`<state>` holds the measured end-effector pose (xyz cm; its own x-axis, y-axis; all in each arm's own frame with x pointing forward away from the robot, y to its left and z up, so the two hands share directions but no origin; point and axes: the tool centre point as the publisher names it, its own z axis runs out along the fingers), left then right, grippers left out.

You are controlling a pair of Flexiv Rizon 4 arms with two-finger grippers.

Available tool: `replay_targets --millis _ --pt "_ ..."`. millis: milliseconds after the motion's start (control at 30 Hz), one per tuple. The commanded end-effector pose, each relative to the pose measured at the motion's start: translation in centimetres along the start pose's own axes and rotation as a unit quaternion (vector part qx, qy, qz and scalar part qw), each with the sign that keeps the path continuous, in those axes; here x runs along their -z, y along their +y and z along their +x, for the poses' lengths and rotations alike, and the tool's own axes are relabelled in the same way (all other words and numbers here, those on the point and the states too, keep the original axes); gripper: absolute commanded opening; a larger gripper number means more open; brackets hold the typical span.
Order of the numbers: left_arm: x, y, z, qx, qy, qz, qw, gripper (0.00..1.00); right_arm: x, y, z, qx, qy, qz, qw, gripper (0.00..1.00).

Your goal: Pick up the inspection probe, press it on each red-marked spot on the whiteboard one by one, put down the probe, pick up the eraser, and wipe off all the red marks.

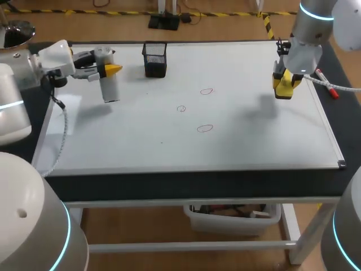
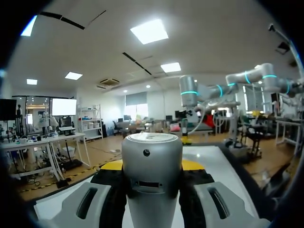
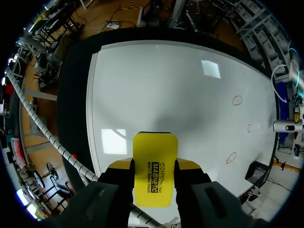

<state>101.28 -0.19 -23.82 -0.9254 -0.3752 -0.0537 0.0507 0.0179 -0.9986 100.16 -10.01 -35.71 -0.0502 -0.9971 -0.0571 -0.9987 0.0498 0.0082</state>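
Note:
My left gripper [image 1: 107, 70] hangs above the whiteboard's [image 1: 254, 141] far left part, shut on the grey cylindrical probe [image 1: 109, 86]. In the left wrist view the probe [image 2: 152, 166] stands between the fingers of that gripper [image 2: 152, 190]. Near the board's far right edge my right gripper [image 1: 286, 86] is shut on the yellow eraser [image 1: 286, 89], clear of the surface. The eraser [image 3: 155, 168] fills the gap in my right gripper [image 3: 154, 166] in its wrist view. Three red marks [image 1: 207, 90] [image 1: 181, 108] [image 1: 205, 128] lie mid-board, also visible as red marks [image 3: 237, 100] [image 3: 249, 128] [image 3: 231, 157].
A black mesh pen holder [image 1: 154, 59] stands on the board's far side, just right of the left gripper. A red marker [image 1: 327, 83] lies at the board's right edge beside the right arm. The board's metal frame [image 1: 333, 141] runs along the right.

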Motion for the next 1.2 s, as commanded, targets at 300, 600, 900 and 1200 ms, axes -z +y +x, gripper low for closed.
replay_targets --millis 300,600,900,1200 --pt "1.3 -0.1 0.7 -0.001 -0.037 0.003 0.999 0.00 0.1 0.1 -2.1 0.013 0.015 -0.001 1.000 0.00" --pt "1.3 -0.1 0.7 -0.001 -0.037 0.003 0.999 0.00 -0.5 2.6 -10.4 0.108 0.001 -0.006 0.994 0.00" --pt "1.3 -0.1 0.7 -0.001 -0.037 0.003 0.999 0.00 -1.2 4.2 -18.3 0.176 -0.012 -0.015 0.984 0.00" --pt "1.3 -0.1 0.7 -0.001 -0.037 0.003 0.999 0.00 -1.9 5.0 -25.1 0.197 -0.004 -0.017 0.980 0.00"
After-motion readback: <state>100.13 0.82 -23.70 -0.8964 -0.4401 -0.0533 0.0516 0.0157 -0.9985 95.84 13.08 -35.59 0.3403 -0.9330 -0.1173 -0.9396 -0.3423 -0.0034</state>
